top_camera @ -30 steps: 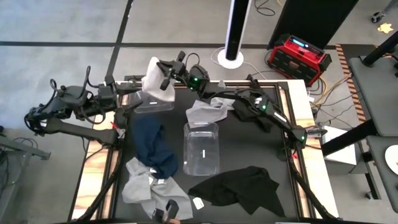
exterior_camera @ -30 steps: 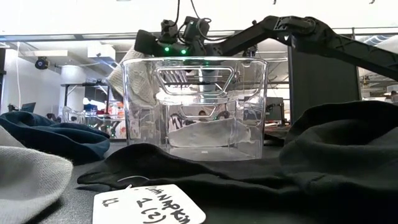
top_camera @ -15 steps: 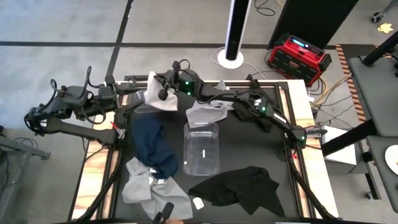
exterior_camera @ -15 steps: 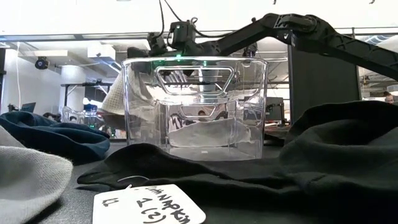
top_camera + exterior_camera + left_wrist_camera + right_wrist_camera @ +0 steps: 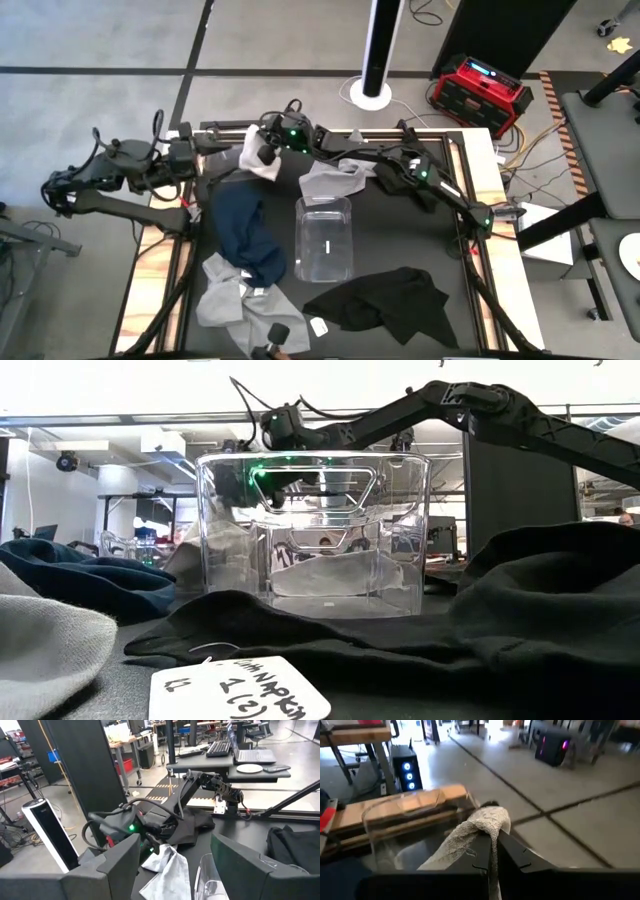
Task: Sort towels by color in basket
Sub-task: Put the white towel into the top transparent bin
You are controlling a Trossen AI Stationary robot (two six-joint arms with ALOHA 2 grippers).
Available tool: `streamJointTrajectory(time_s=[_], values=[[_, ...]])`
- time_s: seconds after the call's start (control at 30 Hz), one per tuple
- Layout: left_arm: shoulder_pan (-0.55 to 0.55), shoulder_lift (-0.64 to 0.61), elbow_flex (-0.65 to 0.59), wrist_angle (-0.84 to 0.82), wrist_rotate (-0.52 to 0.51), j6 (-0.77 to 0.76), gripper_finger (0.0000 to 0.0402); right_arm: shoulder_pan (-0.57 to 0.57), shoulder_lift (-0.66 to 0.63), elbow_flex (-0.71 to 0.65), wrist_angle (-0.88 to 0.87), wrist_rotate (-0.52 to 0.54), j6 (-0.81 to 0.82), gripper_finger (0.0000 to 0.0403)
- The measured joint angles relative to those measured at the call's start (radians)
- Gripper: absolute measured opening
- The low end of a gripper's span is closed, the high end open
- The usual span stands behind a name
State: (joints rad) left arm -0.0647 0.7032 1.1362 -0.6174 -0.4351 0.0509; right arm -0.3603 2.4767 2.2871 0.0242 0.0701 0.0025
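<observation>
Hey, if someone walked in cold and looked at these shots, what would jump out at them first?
Probably the right hand, reaching across to the table's far left corner and shut on a light grey towel that hangs over a clear bin. Next, the second clear bin at the table's centre, ringed by loose cloths: a navy towel to its left, a black towel at the near right.

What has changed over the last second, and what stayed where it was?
The right gripper, shut on the light grey towel, has come down and shifted slightly toward the left arm, lowering the towel into the far clear basket. The left gripper edged a little toward the table and stays open and empty. The near clear basket, navy towel, black towel and other grey towels did not move.
</observation>
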Motion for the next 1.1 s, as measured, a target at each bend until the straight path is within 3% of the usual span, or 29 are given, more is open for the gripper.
streamJointTrajectory(time_s=[0.43,1.1], values=[[0.000,0.020,0.000,0.001,0.000,0.000,0.0228,0.000,0.000,0.000,-0.190,-0.110,0.160,0.0009],[0.000,0.020,0.000,-0.007,0.000,-0.009,0.0228,0.000,-0.015,0.000,-0.312,-0.157,0.090,0.0010]])
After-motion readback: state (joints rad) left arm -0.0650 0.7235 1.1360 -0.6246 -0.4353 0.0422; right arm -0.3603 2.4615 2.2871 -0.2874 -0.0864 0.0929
